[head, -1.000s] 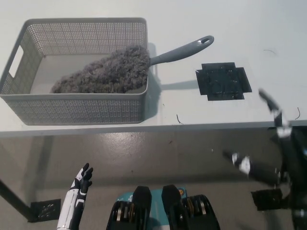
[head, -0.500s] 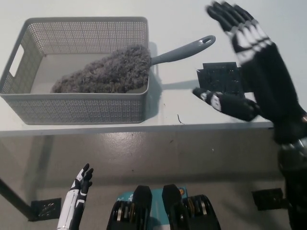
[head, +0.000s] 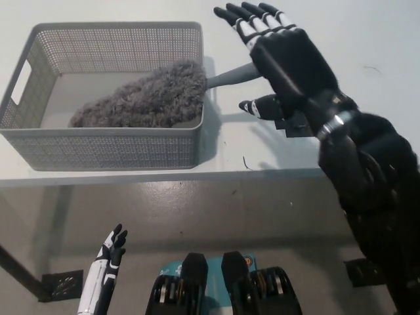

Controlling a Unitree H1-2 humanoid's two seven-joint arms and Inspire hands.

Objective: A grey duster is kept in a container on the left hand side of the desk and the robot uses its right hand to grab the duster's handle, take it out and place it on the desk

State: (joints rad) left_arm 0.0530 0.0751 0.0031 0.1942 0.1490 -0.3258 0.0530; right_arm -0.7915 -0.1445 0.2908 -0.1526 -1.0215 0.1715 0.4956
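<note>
- One worktop (head: 371, 141) is in view, white, carrying one container (head: 98, 149) on its left side.
- The container is a grey perforated basket with a cut-out grip in its left end wall.
- One grey duster (head: 144, 98) lies in the container: the fluffy head rests on the container floor toward the right wall.
- The duster handle (head: 230, 77) slopes up over the container's right rim and projects out above the worktop.
- The black right hand (head: 285, 56) is positioned over the outer end of the handle and hides that end.
- The right hand's fingers (head: 252, 26) are released and spread, with the thumb held apart below; they grasp nothing. Contact with the handle cannot be determined.
- The white left hand (head: 108, 259) rests at the lower left, below the worktop edge, fingers extended and holding nothing.
</note>
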